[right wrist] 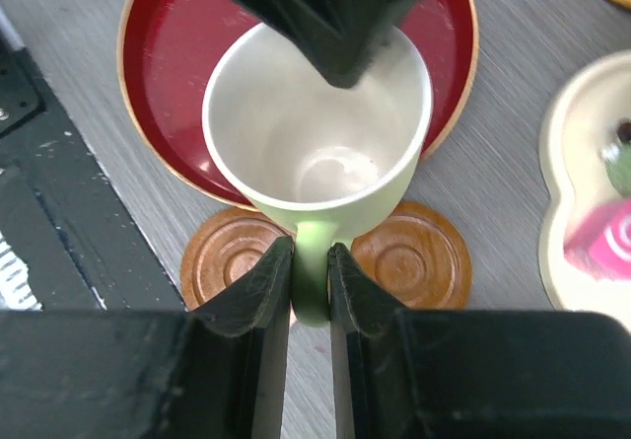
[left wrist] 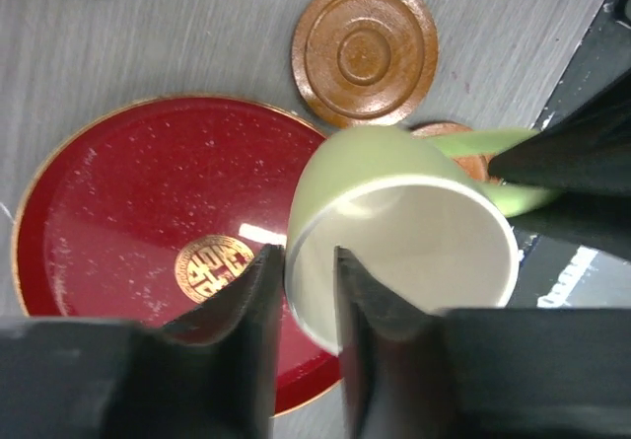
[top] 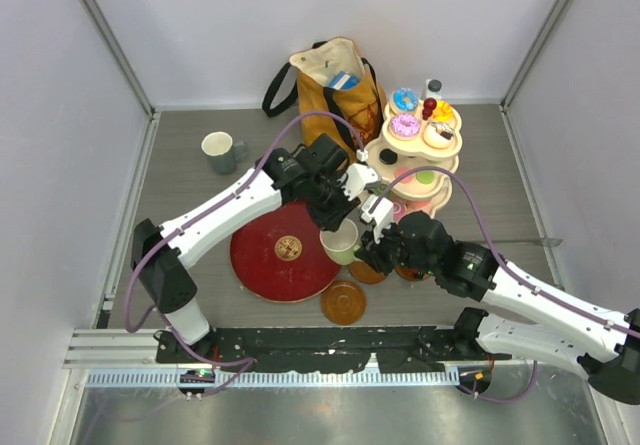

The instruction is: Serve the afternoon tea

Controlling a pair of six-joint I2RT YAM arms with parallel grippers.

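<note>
While held, mug (right wrist: pixel 315 153) at tray (right wrist: pixel 168 84) rim.

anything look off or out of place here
The pale green mug is held by the right gripper alone: left gripper open around its rim, right gripper on its handle. It hangs over two saucers by the red tray, seemingly seated on neither. Nothing looks spilled or broken.
</note>
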